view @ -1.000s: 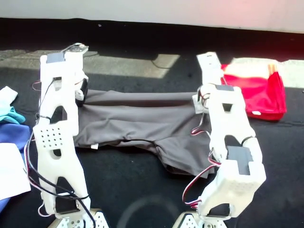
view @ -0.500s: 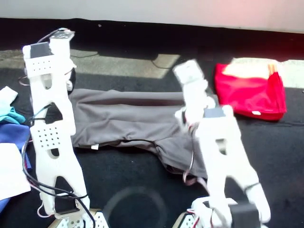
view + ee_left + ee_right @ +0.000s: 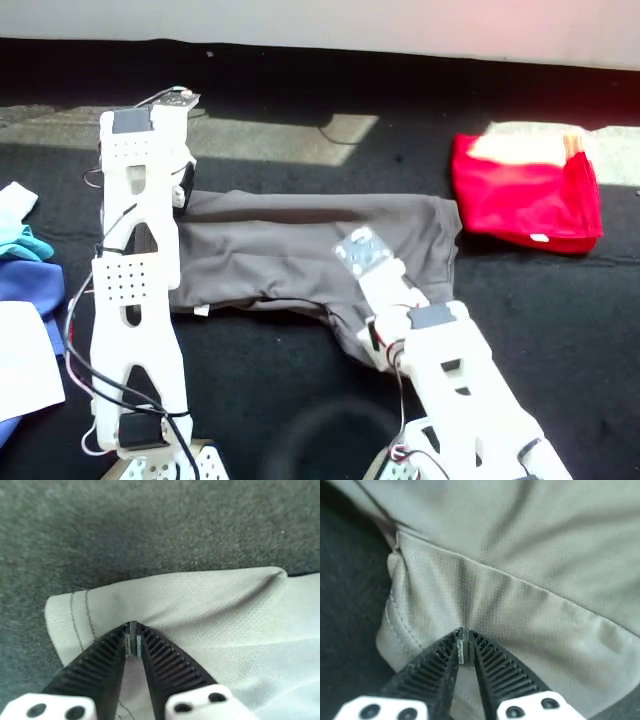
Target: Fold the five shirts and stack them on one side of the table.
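Grey shirt (image 3: pixel 300 250): thin knit with a fine pinhole mesh, matte, softly creased. It lies flat on the dark, felt-like table (image 3: pixel 560 300), its long axis running left to right between your two arms. A lobe sags toward the near edge at its right end. You cannot tell which end is the collar.

Your left gripper (image 3: pixel 132 641): ribbed black fingers pressed together, empty, on top of the grey shirt, just inside a rounded corner with a double line of stitching. That corner is the shirt's far left one, beside the white left arm (image 3: pixel 130 290).

Your right gripper (image 3: pixel 464 649): fingers likewise closed, resting empty on the shirt near a rolled hem at the cloth's edge. In the high view the white right arm (image 3: pixel 450 370) covers that spot and the shirt's near right part.

Red shirt (image 3: pixel 525 190): folded to a rough square, well apart at the far right, with a pale patch behind it that is hard to make out. Pile of clothes (image 3: pixel 25 285): blue, teal and white, cut off by the left edge of the high view
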Robot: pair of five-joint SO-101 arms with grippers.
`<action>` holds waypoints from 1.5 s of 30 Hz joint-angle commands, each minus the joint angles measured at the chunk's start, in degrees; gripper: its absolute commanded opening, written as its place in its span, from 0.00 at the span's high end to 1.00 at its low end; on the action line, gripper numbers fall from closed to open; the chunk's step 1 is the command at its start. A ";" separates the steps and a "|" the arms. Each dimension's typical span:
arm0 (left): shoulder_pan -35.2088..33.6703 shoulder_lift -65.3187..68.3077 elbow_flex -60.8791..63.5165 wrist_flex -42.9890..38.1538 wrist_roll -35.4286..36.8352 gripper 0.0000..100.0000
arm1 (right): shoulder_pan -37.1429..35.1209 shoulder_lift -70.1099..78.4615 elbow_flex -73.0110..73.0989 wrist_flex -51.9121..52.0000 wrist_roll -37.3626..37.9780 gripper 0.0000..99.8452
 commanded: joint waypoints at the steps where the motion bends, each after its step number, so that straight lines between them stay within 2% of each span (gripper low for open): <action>1: -4.18 0.48 -0.31 0.00 0.26 0.99 | -0.13 -1.27 3.56 0.57 4.75 0.99; 8: -7.43 -3.21 -0.31 2.20 0.00 0.99 | -0.04 -2.24 1.63 1.54 6.59 0.99; 16: -7.25 -16.13 3.56 3.69 0.09 0.99 | -0.04 -20.18 -15.96 20.35 6.51 0.99; 21: -6.55 -29.93 18.07 3.69 0.09 0.99 | -0.04 -27.38 -19.03 28.88 6.51 0.99; 26: -4.09 -44.88 40.31 3.60 -0.18 0.99 | -0.13 -28.00 -14.37 30.64 6.77 0.98; 29: -0.92 -52.79 54.64 3.08 -0.18 0.99 | -0.31 -28.00 -9.36 29.05 6.86 0.90; 32: 1.98 -59.03 68.70 -3.43 -0.18 0.99 | -0.40 -28.00 -5.23 26.24 6.95 0.84; 37: 2.86 -64.22 87.87 -19.60 -0.09 0.99 | -5.93 -27.91 -0.13 25.01 7.03 0.84; 40: 2.59 -64.22 93.05 -24.62 -0.09 0.99 | -9.10 -27.91 2.77 24.48 7.03 0.83; 45: 2.59 -64.22 96.84 -29.89 0.00 0.99 | -9.19 -26.07 5.58 22.20 10.37 0.80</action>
